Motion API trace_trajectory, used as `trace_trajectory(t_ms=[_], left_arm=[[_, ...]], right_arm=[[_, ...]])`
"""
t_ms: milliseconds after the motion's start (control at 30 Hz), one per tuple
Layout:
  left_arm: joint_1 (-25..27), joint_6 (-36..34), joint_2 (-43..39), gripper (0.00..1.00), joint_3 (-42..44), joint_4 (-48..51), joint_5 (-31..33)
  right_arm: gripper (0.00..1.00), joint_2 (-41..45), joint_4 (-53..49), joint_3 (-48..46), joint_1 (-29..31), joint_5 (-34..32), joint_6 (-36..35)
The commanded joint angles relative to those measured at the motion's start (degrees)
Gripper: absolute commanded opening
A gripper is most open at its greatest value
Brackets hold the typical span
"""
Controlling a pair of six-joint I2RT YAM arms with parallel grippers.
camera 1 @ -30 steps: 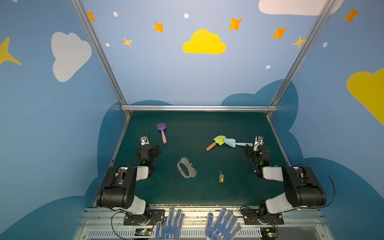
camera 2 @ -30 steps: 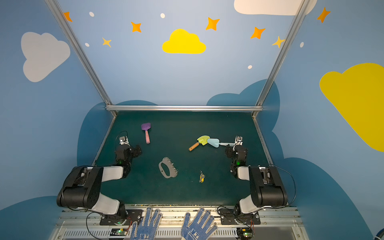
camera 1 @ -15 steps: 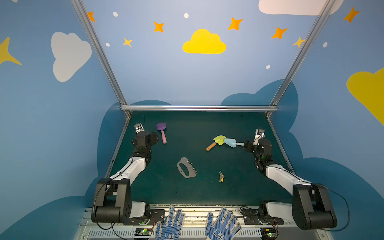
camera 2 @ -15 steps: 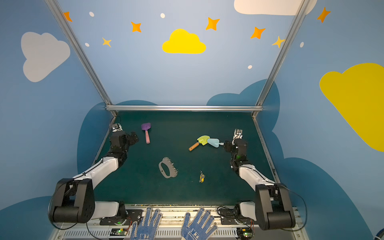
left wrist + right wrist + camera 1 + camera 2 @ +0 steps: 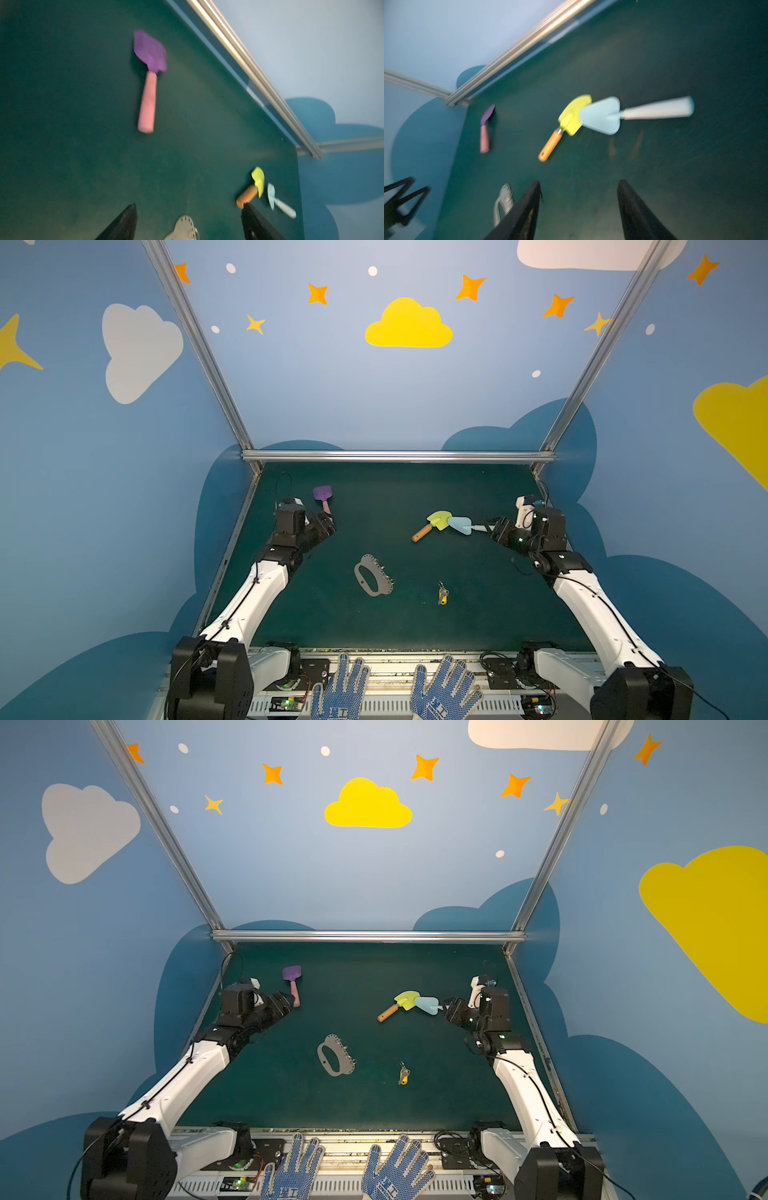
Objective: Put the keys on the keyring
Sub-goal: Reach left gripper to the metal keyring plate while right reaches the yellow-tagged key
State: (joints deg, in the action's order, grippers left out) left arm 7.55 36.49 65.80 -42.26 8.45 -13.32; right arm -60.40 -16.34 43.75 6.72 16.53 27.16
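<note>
The keys (image 5: 443,594) (image 5: 403,1074), a small silver and yellow bunch, lie on the green mat right of centre toward the front. The keyring (image 5: 372,575) (image 5: 336,1055), a flat grey oval plate with edge holes, lies to their left; its end shows in the wrist views (image 5: 184,228) (image 5: 505,199). My left gripper (image 5: 328,524) (image 5: 189,205) hovers at the mid-left, open and empty, well behind the keyring. My right gripper (image 5: 494,529) (image 5: 579,182) hovers at the mid-right, open and empty, far behind the keys. The keys are hidden in both wrist views.
A purple shovel with a pink handle (image 5: 323,495) lies just beyond the left gripper. A yellow-green shovel with an orange handle (image 5: 432,524) overlaps a pale blue shovel (image 5: 461,525), whose handle ends beside the right gripper. Two blue gloves (image 5: 340,689) lie at the front edge.
Both arms have unfolded from their tucked pose and stretched out, lifting the grippers higher over the mat. Both pairs of jaws have narrowed somewhat. The keys and keyring have not moved.
</note>
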Motion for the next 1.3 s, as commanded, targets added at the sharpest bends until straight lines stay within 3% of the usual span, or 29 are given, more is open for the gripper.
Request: trace_trajectory(t_ms=[0,100,200,367,467,567,800,1267], left_arm=[[3.7,2.6,-1.7,0.74,1.9,5.0,-4.6],[8.3,4.6,-2.0,0.68,4.2,3.3,-5.4],[12.2,6.2,-0.7,0.62,5.2,1.2,-4.7],[17.3,9.3,3.0,0.62,6.0,-3.1,-3.7],[18.9,9.4,5.2,0.62,5.1,-3.2,-3.0],[19.9,9.6,6.9,0.62,4.5,-3.8,-3.6],[21.3,11.4,7.9,0.61,5.2,-5.6,-3.7],[21.5,12.1,5.7,0.62,6.7,-5.2,-2.8]], right_arm=[[0.46,-0.6,-9.1,-1.9,3.7,7.5,-1.9],[0.42,-2.1,-10.7,-3.3,8.4,6.5,-3.4],[0.45,-4.7,-11.0,-4.4,12.6,5.3,-4.1],[0.5,-9.5,-10.6,-4.3,18.2,4.0,-5.2],[0.44,-12.3,-10.8,-3.7,20.7,2.2,-5.5],[0.39,-14.9,-10.7,-3.2,22.7,0.4,-6.0],[0.39,-19.5,-9.8,-2.4,26.5,-3.1,-6.6],[0.17,-27.2,-11.6,2.7,31.2,-10.2,-8.8]])
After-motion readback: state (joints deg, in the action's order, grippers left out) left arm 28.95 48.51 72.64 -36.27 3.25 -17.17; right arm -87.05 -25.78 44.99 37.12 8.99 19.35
